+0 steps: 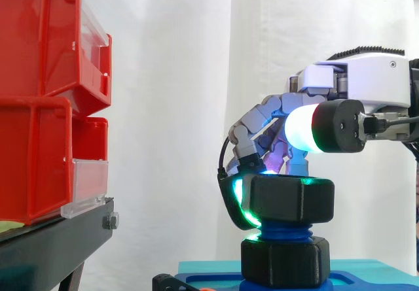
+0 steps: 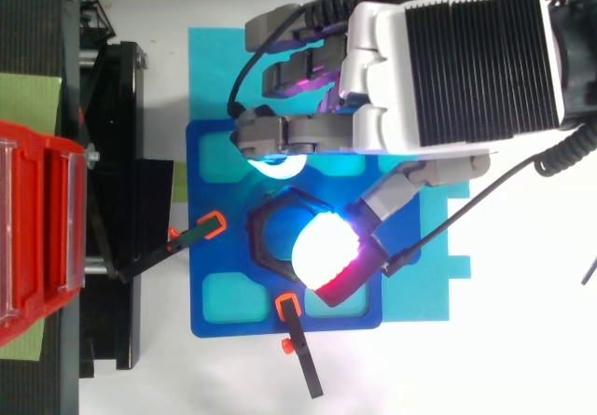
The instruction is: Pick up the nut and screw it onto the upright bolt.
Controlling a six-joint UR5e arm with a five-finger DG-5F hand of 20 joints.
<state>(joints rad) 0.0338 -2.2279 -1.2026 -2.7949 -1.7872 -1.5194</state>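
The hand (image 2: 466,70) put one fingertip against the black nut (image 2: 254,238) at the middle of the blue plate (image 2: 201,322).

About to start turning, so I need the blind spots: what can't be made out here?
- Thread engagement: side view, the nut encloses the top of the bolt; top view, the hand and a glowing fingertip cover it.
- Blue plate: cut off by the side view's bottom edge.
- Nut's far side: side view, behind the nut itself.
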